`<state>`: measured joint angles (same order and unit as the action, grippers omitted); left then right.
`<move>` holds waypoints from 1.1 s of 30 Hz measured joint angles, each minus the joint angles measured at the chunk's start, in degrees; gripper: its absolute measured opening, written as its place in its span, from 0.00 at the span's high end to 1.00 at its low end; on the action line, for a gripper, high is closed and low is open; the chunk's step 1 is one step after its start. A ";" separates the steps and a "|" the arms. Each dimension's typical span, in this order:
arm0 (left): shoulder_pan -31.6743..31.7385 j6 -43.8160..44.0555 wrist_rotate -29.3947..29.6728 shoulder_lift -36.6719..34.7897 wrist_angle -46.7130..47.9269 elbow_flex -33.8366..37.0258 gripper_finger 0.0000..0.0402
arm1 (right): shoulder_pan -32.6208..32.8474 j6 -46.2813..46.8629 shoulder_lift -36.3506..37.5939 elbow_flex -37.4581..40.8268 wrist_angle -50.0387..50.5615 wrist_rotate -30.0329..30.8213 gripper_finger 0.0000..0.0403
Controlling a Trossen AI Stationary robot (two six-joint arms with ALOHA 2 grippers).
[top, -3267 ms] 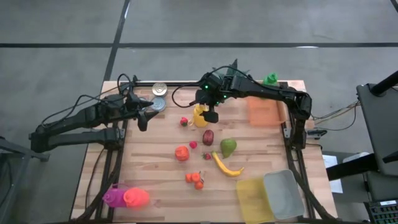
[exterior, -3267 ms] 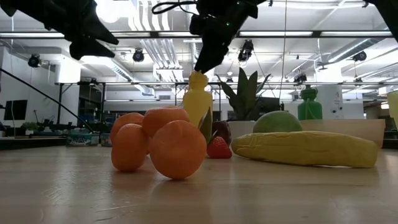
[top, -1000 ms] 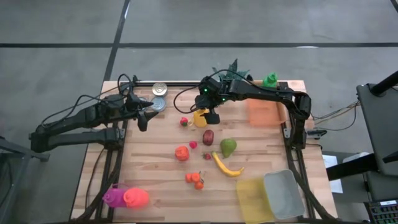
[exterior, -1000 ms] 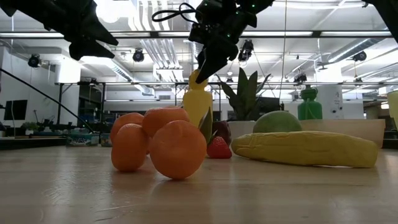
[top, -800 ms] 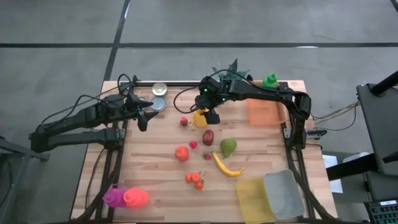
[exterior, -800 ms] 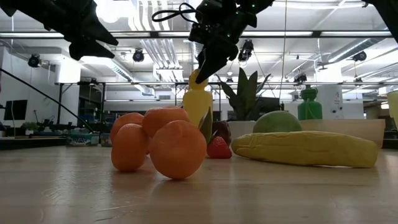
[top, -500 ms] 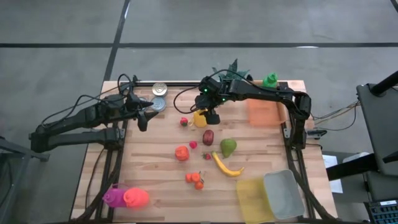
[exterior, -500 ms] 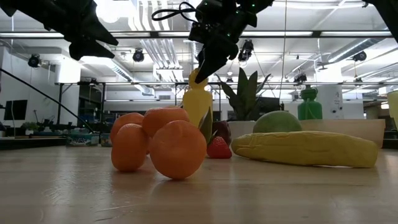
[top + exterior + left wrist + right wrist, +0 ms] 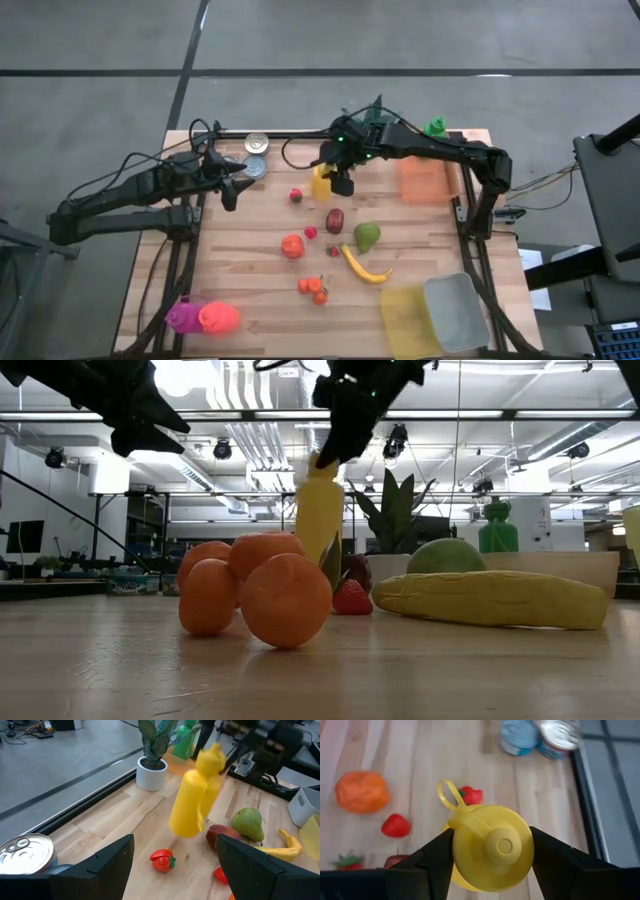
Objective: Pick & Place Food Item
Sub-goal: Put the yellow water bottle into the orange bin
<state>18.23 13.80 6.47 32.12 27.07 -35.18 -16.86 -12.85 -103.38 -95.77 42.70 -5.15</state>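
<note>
A yellow squeeze bottle [image 9: 321,183] with a capped top hangs tilted above the table's far middle, also seen in the low view [image 9: 320,515] and the left wrist view [image 9: 195,805]. My right gripper [image 9: 492,855] is shut on it from above [image 9: 343,178]. My left gripper [image 9: 229,192] stands open and holds nothing at the far left, beside some cans. Its fingers frame the left wrist view [image 9: 172,870]. My right gripper pinches the bottle's top, at the shoulder below the cap [image 9: 495,847], between its two fingers [image 9: 427,865]. The fingers slant down from above, from the table's right. The bottle hangs below them, tilted, its base clear of the wood [image 9: 185,832].
Cans stand at the far left. A strawberry [image 9: 296,195], plum [image 9: 335,220], pear [image 9: 368,237], banana [image 9: 365,268] and oranges [image 9: 292,246] lie mid-table. A potted plant [image 9: 375,108], green bottle [image 9: 435,128] and orange tray [image 9: 425,180] stand at the far edge, bins [image 9: 440,315] near right.
My right gripper has gone up and a little toward the table's far right, rolling about its own line. The yellow bottle has risen with it off the table and now hangs tilted. The left arm has kept still.
</note>
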 joint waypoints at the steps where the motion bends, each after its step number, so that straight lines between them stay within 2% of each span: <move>1: 0.01 0.02 -0.01 0.00 0.00 0.00 0.29 | 0.00 1.69 0.95 0.00 0.68 1.36 0.47; 8: -0.01 0.01 0.00 0.00 0.00 0.00 0.29 | 0.11 14.58 9.37 0.00 8.79 11.05 0.47; 18: 0.00 0.02 0.00 -0.01 0.00 0.00 0.29 | -0.04 29.15 21.43 0.14 24.60 19.38 0.47; 27: 0.01 0.01 0.01 -0.02 0.01 0.00 0.29 | -0.32 35.38 30.15 1.90 32.48 27.22 0.47; 33: 0.01 0.02 0.01 0.00 0.02 0.00 0.29 | -4.46 36.56 34.29 4.94 33.54 27.75 0.47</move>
<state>18.24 13.82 6.48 32.12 27.09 -35.18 -21.32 23.71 -69.09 -90.83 76.23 22.60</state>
